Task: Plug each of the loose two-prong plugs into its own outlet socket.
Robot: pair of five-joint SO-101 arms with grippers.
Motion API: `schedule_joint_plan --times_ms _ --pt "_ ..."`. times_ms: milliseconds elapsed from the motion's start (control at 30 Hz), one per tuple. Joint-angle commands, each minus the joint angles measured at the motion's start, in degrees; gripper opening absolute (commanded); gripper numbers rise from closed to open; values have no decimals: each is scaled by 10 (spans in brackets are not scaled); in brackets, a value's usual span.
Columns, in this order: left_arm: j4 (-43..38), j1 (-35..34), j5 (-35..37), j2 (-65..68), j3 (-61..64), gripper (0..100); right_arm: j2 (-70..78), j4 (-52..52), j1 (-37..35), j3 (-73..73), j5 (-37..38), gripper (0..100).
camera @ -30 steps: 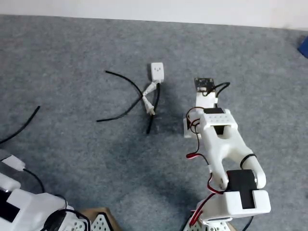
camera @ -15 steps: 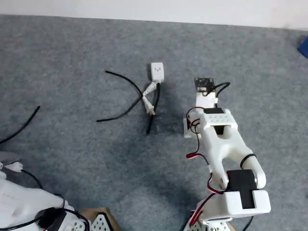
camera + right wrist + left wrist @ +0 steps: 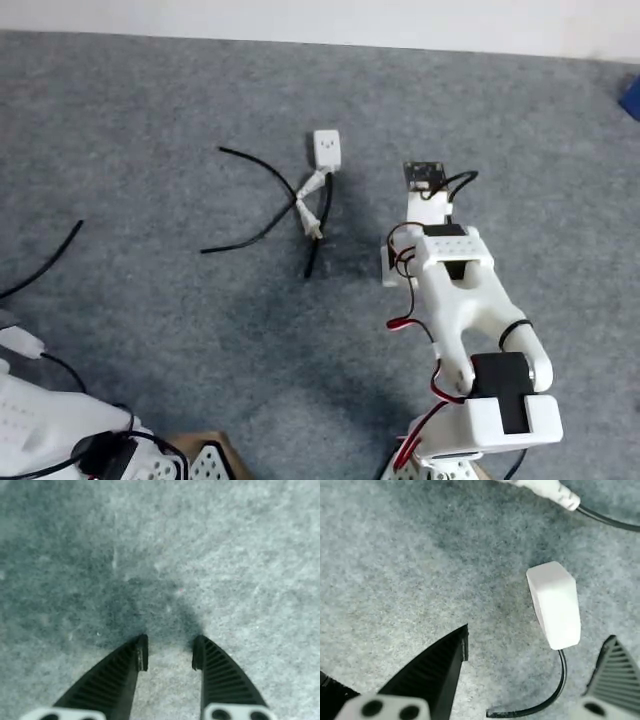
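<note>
High view puts a white outlet (image 3: 326, 148) on the grey carpet (image 3: 150, 110), and everything else is placed from that outlet. A white plug (image 3: 312, 186) lies tilted right against one end of it. Whether the prongs sit inside the outlet cannot be told. A second plug (image 3: 308, 220) lies just past the first, farther from the outlet, loose on the carpet. Black cords (image 3: 311, 262) cross beside both plugs and fan out away from the outlet.

The right arm (image 3: 460, 290) stands near the outlet, to one side of it. In the right wrist view the right claw (image 3: 169, 652) has its fingers a little apart, with nothing between them and carpet beneath.

The left arm (image 3: 40, 430) is well apart from the outlet, on the side opposite the right arm. In the left wrist view the left claw (image 3: 537, 635) is spread wide. A white block (image 3: 554, 605) lies flat on the carpet between its fingers, touching neither. A black cord (image 3: 564, 672) curls out of the block's end. Whether the block is a plug or a socket cannot be told. Another white plug end (image 3: 547, 489), with its own dark cord, lies near the block.
</note>
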Motion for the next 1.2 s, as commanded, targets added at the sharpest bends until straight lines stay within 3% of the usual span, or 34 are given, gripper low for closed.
schedule_joint_plan --times_ms 0,133,333,700,933,1167 --pt "10 -7 -17 -8 -21 399 0 3 -12 -24 7 152" --pt "13 -12 -57 -2 -7 394 0 3 -12 -25 7 152" --pt "-17 -10 -69 -5 45 262 0 3 -11 -23 7 152" --pt "-34 -12 -71 -1 69 271 0 3 -11 -23 7 152" --pt "-84 -18 -118 -6 124 271 0 3 -11 -23 7 152" --pt "-46 -25 -118 -5 44 271 0 3 -11 -23 7 152"
